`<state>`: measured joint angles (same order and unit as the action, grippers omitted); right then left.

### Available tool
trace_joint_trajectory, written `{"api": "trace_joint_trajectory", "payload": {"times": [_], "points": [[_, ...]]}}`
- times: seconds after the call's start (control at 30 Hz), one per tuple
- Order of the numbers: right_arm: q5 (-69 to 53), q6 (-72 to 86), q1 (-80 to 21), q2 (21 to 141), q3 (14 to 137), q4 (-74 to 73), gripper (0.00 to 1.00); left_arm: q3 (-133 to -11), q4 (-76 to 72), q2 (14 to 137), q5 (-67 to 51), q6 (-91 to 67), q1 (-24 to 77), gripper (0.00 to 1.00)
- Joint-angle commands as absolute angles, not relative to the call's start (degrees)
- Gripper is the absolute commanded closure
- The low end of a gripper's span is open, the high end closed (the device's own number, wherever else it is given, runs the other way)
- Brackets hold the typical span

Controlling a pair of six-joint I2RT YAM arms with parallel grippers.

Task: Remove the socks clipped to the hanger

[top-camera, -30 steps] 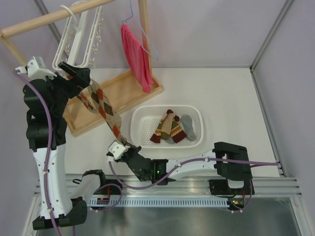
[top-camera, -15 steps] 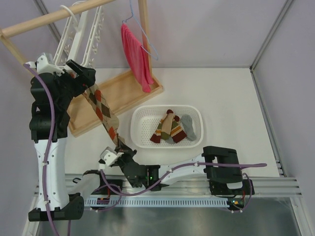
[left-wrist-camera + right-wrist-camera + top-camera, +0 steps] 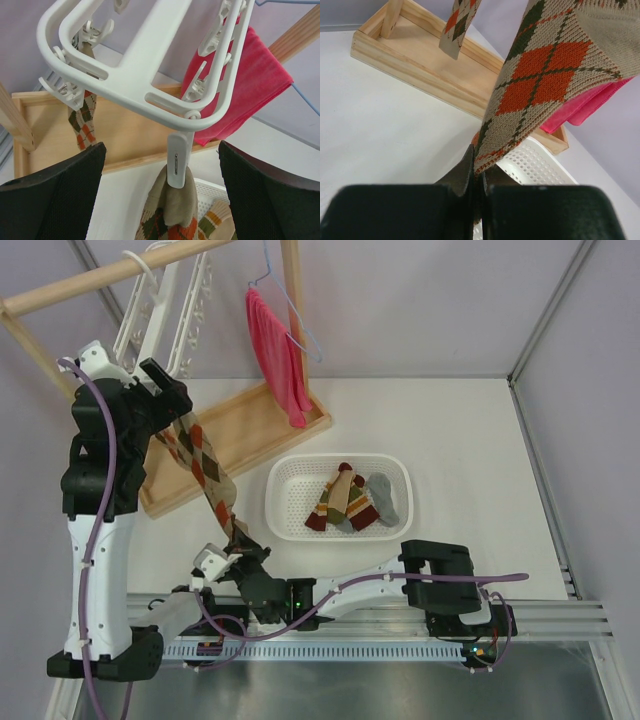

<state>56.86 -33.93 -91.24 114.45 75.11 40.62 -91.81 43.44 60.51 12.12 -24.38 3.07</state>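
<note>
Currently, your white basket (image 3: 400, 468), just right of the right gripper (image 3: 240, 548), holds loose socks (image 3: 345, 502), while that gripper pinches the argyle sock (image 3: 205, 468) hanging above it from a clip (image 3: 176, 160) of the hanger (image 3: 135, 65), between the spread fingers (image 3: 60, 190) of your left gripper (image 3: 161, 170).

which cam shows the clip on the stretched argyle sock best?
Left wrist: the clip sits centre frame, pinching the sock. Top external hides it behind the left arm. Right wrist shows only the sock's lower end, no clip.
</note>
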Motion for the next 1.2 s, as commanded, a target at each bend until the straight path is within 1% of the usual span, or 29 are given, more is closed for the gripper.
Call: {"api": "trace_joint_trajectory", "payload": {"times": [0.0, 0.2, 0.33, 0.53, 0.63, 0.87, 0.93, 1.03, 1.07, 1.13, 1.17], "points": [[57.0, -34.5, -92.1, 115.7, 77.4, 39.3, 0.99, -94.9, 45.5, 62.2, 15.5, -21.7, 4.1, 0.05], [56.6, -34.3, -92.1, 116.4, 77.7, 39.0, 0.99, -96.0, 46.8, 64.6, 21.5, -21.6, 9.0, 0.05], [56.3, -34.3, -92.1, 116.5, 77.7, 39.0, 0.99, -97.3, 48.0, 66.2, 29.9, -20.5, 13.4, 0.05], [55.6, -34.1, -92.1, 116.2, 77.1, 39.5, 0.99, -98.7, 48.2, 67.3, 33.5, -21.2, 14.0, 0.05], [55.4, -34.0, -92.1, 115.8, 76.5, 39.9, 0.99, -99.5, 48.3, 68.9, 34.3, -20.7, 14.3, 0.08], [54.9, -34.0, -92.1, 115.1, 75.5, 40.9, 0.99, -99.5, 48.3, 71.1, 36.3, -20.5, 15.5, 0.19], [54.8, -34.0, -92.1, 115.0, 75.3, 41.0, 0.99, -99.8, 48.3, 71.3, 37.7, -20.0, 15.9, 0.20], [54.7, -33.8, -92.1, 114.8, 75.1, 41.3, 0.99, -99.9, 48.1, 71.3, 38.7, -19.7, 16.3, 0.27], [54.7, -33.8, -92.1, 114.8, 75.0, 41.4, 0.99, -100.0, 48.2, 71.3, 38.8, -19.7, 16.4, 0.33], [54.5, -33.7, -92.0, 114.9, 75.0, 41.4, 0.99, -100.2, 48.1, 71.2, 39.3, -19.5, 16.5, 0.38], [54.4, -33.6, -92.1, 114.9, 75.0, 41.4, 0.99, -100.3, 48.2, 71.4, 39.4, -19.4, 16.5, 0.42]]}}
